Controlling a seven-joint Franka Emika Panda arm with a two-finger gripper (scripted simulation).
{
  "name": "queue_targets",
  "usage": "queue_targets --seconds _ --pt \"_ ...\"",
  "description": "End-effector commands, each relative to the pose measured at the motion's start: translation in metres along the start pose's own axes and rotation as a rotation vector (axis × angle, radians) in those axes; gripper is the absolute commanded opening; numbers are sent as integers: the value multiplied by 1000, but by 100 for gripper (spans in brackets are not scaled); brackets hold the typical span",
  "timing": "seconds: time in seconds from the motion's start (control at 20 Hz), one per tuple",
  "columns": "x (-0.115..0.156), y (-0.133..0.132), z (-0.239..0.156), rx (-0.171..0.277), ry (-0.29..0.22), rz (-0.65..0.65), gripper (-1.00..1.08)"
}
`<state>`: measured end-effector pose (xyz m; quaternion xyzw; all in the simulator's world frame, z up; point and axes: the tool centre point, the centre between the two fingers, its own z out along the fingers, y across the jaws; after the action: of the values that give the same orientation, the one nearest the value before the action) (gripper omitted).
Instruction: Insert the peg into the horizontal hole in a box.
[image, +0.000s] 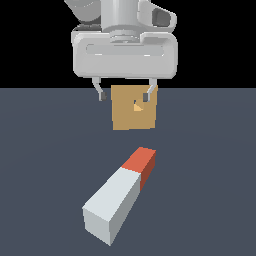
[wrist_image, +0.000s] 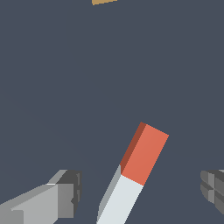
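on the surface (image: 45, 150) the peg (image: 120, 195) lies untouched, red end toward the box (image: 134, 108) and its hole (image: 137, 106); the claw (image: 125, 95) hangs above, spread apart, ready to grasp.

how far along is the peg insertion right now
Nothing looks done yet. The peg lies flat on the floor, its red end towards the box, well short of it. The gripper hangs open above with nothing between its fingers. Left: grasp the peg, lift it, line it up with the hole and push it in.
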<state>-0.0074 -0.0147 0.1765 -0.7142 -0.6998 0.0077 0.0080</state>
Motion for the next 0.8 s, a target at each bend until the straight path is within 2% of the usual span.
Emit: queue_targets --seconds 0.0,0.35,0.75 --pt "0 0 0 0 0 0 100" --pt "-19 3 16 -4 0 72 100" --pt "-83 2 71 -15 0 313 100"
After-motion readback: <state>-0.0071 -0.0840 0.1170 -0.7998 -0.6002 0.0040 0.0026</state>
